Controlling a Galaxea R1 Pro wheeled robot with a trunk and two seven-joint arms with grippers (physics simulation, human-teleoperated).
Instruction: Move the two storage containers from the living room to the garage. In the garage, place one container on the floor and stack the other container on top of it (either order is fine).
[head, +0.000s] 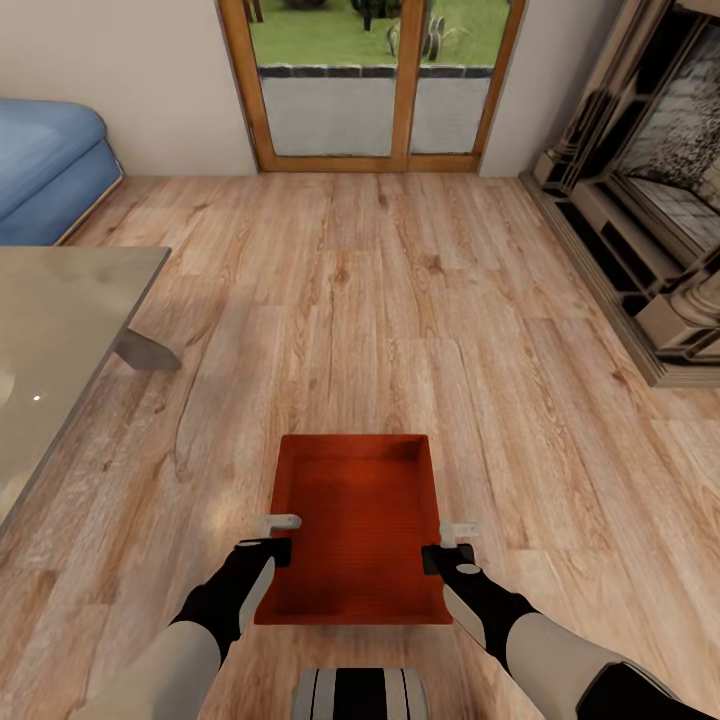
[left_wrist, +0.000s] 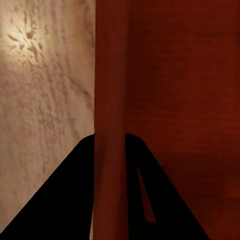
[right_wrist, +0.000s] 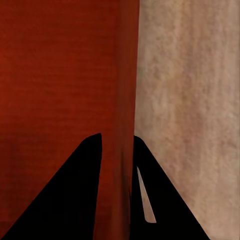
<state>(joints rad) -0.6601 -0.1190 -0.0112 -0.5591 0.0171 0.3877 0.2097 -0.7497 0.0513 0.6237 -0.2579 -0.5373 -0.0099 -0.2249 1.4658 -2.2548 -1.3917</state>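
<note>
between the two dark fingers of the left gripper (left_wrist: 111, 165), in the left wrist view, stands the thin left side wall of the orange-red, open-topped rectangular storage container (head: 358, 530): one finger lies outside the wall over the floor, the other inside over the box's bottom, and both press against it, so this gripper is clamped on the wall. the right wrist view gives the mirror picture: the right gripper (right_wrist: 118, 165) straddles the right side wall, one finger inside, one outside, closed on it as well.

in the head view both grippers sit on the two long walls, opposite one another and somewhat nearer the robot than the middle of those walls. the container's long axis runs straight away from the robot, toward the wood-framed glass doors (head: 372, 85), with its short near wall just ahead of the robot's trunk. neither arm is nearer than the other; the hold is even, left and right. whether the box rests on the light wood-plank floor (head: 420, 300) or hangs just above it, i cannot tell.

this is the living room, so the carrying to the garage is not yet done, and no second container is in view. i judge that the coming move turns on keeping the two grips level, since the far end overhangs the fingers and may dip.

outward from the box, the corner of a pale glass-topped table (head: 60, 330) lies near on the left, a blue sofa (head: 50, 165) beyond it, and a dark ornate fireplace surround (head: 650, 200) along the right.
</note>
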